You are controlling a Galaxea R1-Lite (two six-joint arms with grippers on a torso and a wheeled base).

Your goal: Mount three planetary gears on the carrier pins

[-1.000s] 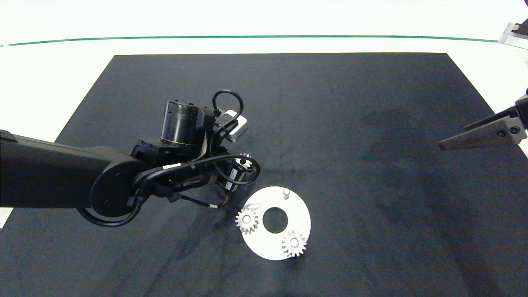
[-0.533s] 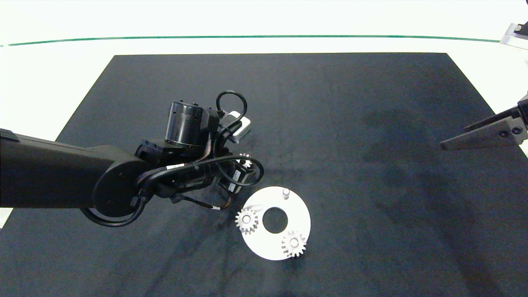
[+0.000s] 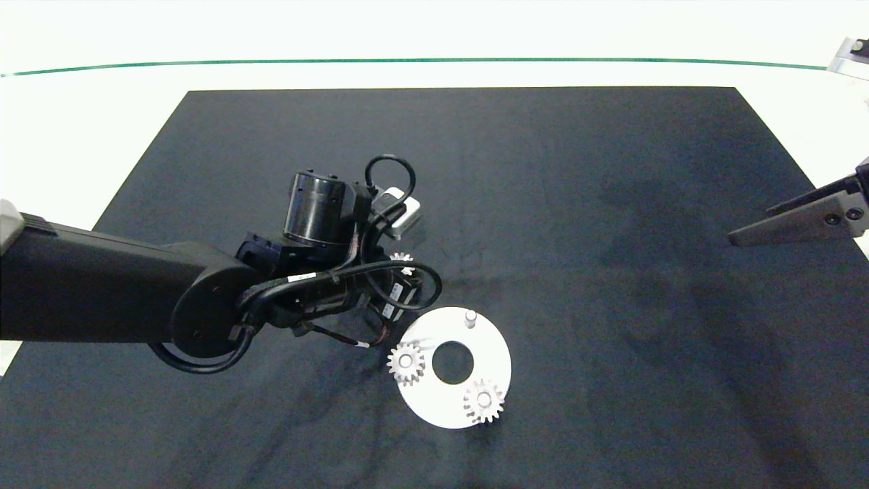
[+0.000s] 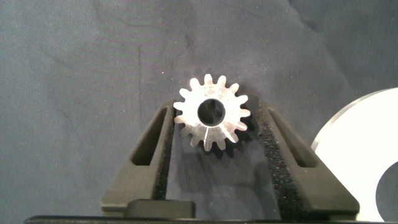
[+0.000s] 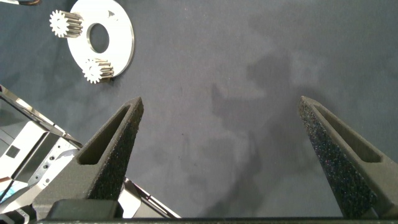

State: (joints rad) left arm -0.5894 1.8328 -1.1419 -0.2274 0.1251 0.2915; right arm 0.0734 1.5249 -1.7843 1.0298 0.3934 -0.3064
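Note:
My left gripper (image 4: 214, 117) is partly open around a small silver planetary gear (image 4: 211, 118), its pads on both sides of the teeth just above the black mat. From above, that gear (image 3: 402, 259) peeks out beside the left wrist, just up-left of the white carrier disc (image 3: 501, 360). Two more gears (image 3: 406, 362) (image 3: 484, 401) sit on carrier pins at the disc's left and lower rim. One carrier pin (image 3: 470, 318) stands bare at the disc's top. My right gripper (image 3: 747, 226) hovers open at the far right, with nothing between its fingers (image 5: 118, 134).
A black mat (image 3: 577, 170) covers the white table, which has a green line (image 3: 434, 60) along the back. A metal part (image 3: 848, 54) sits at the top right corner. The right wrist view shows a metal frame (image 5: 37, 149) beside the mat and the disc (image 5: 121, 43) far off.
The left arm's wrist has swung a little to the right, toward the disc, while the gear between its fingers stayed almost in place. The right gripper has drifted slightly right.

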